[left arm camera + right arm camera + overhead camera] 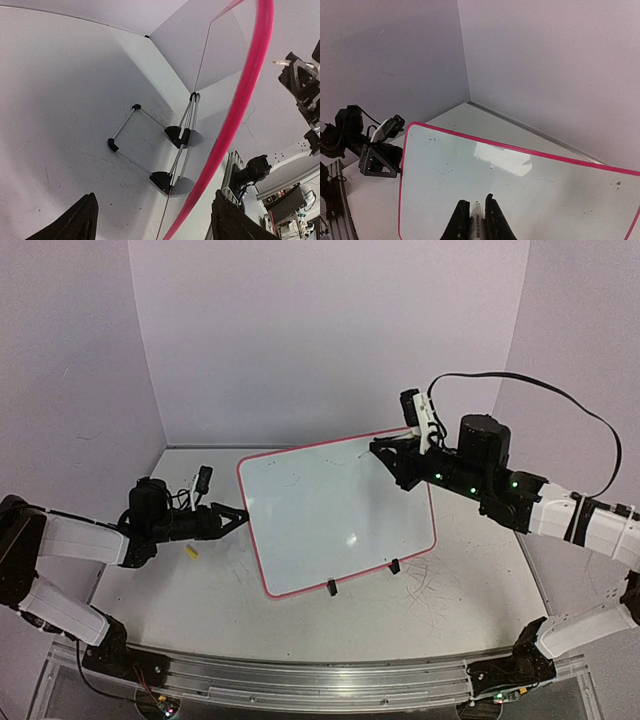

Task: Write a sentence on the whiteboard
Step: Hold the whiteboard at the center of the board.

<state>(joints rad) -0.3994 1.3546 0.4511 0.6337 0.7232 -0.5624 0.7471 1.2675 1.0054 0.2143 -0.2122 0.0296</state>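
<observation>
The whiteboard stands tilted on its black legs at mid-table, its pink rim running all round. The sentence is out of view: the board's face carries only a few faint dark specks. My left gripper is at the board's left edge, open. In the left wrist view the rim passes between its wide-apart jaws without touching them. My right gripper hovers at the board's upper right, shut on a white marker whose tip points at the board. From the left wrist its tip shows too.
A small yellow piece lies on the tabletop below my left gripper. The wire stand's rear legs spread behind the board. Purple walls close the back and both sides. An aluminium rail runs along the near edge.
</observation>
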